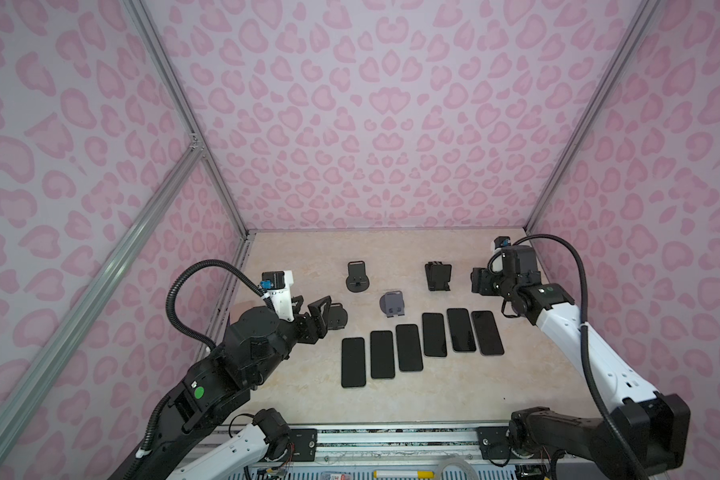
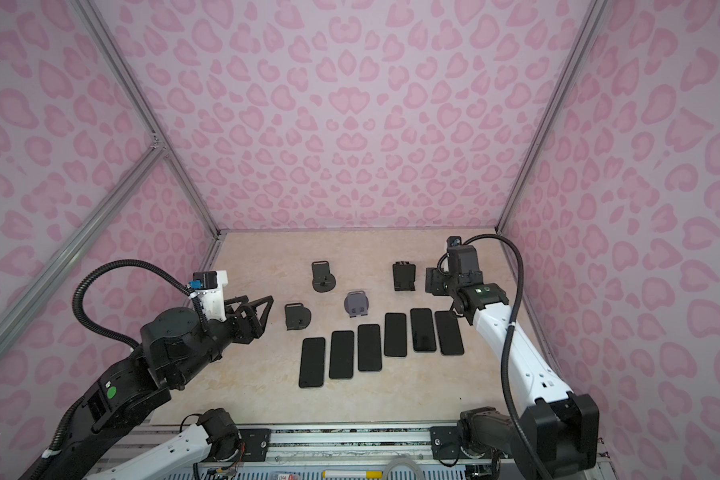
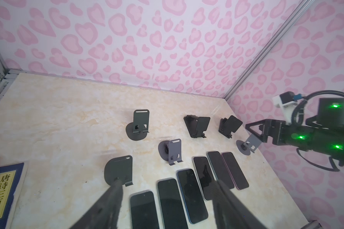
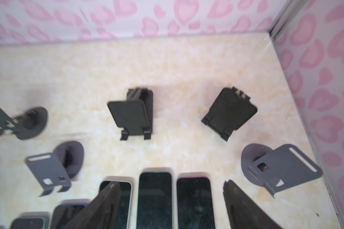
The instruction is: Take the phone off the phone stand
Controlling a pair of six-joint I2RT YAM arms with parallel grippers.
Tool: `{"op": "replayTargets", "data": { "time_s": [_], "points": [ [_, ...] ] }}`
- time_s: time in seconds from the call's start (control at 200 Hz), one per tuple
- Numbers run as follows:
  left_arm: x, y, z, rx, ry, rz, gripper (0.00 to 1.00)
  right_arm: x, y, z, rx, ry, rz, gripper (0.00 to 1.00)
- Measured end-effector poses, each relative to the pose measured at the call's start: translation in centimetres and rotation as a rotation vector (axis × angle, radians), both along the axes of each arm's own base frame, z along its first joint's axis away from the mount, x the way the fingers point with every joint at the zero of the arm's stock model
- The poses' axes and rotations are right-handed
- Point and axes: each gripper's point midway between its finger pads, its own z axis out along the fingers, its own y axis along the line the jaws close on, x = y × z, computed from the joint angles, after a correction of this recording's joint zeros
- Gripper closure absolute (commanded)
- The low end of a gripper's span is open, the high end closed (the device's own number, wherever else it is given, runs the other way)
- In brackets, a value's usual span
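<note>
Pink heart-print walls (image 1: 371, 124) box in a pale marble surface (image 1: 391, 399). Near its left edge the left claw (image 3: 167, 180) hangs released beside a dark stand (image 2: 297, 316). Six phones (image 1: 409, 347) lie flat mid-surface in a row. By the right edge the right claw (image 4: 171, 182) gapes empty beside a grey stand (image 4: 282, 170).

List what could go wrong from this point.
1. The open left end effector hangs right by the dark stand; a low move could tip it.
2. The open right end effector hovers near the grey stand by the wall; a swing might knock it.
3. The phones lie close together; brushing one may shove its neighbours.
</note>
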Motion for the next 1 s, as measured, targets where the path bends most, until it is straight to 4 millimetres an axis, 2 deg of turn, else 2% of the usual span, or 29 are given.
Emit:
{"op": "replayTargets", "data": {
  "time_s": [0.035, 0.105, 0.17, 0.335, 0.405, 0.635, 0.7, 0.87, 1.0],
  "points": [
    [-0.2, 0.4, -0.3, 0.001, -0.009, 0.009, 0.03, -0.4, 0.3, 1.3, 0.022, -0.055, 0.004, 0.01],
    [-0.3, 1.2, -1.4, 0.021, -0.018, 0.031, 0.03, -1.2, 1.2, 3.2, 0.048, -0.152, 0.031, 0.01],
    [-0.1, 1.8, -2.9, 0.051, -0.013, 0.065, 0.03, -1.7, 1.6, 3.7, 0.068, -0.233, 0.010, 0.01],
    [1.0, 4.1, -5.5, 0.130, -0.007, 0.222, 0.03, -2.5, 1.2, 0.4, -0.011, -0.289, -0.001, 0.01],
    [1.5, 4.8, -6.3, 0.152, -0.026, 0.273, 0.03, -2.4, 0.9, -0.3, -0.047, -0.304, -0.003, 0.01],
    [3.4, 4.9, -10.4, 0.339, -0.132, 0.307, 0.03, -1.6, -0.3, -2.3, -0.142, -0.312, -0.016, 0.01],
    [4.2, 6.1, -11.3, 0.367, -0.140, 0.386, 0.03, -1.3, -1.1, -2.8, -0.149, -0.310, -0.032, 0.01],
    [5.9, 11.3, -14.6, 0.381, -0.120, 0.597, 0.03, -0.8, -2.2, -5.1, -0.162, -0.278, -0.010, 0.01],
    [7.4, 12.4, -17.2, 0.455, -0.128, 0.615, 0.03, -0.4, -2.1, -7.0, -0.180, -0.253, 0.039, 0.01]
  ]
}}
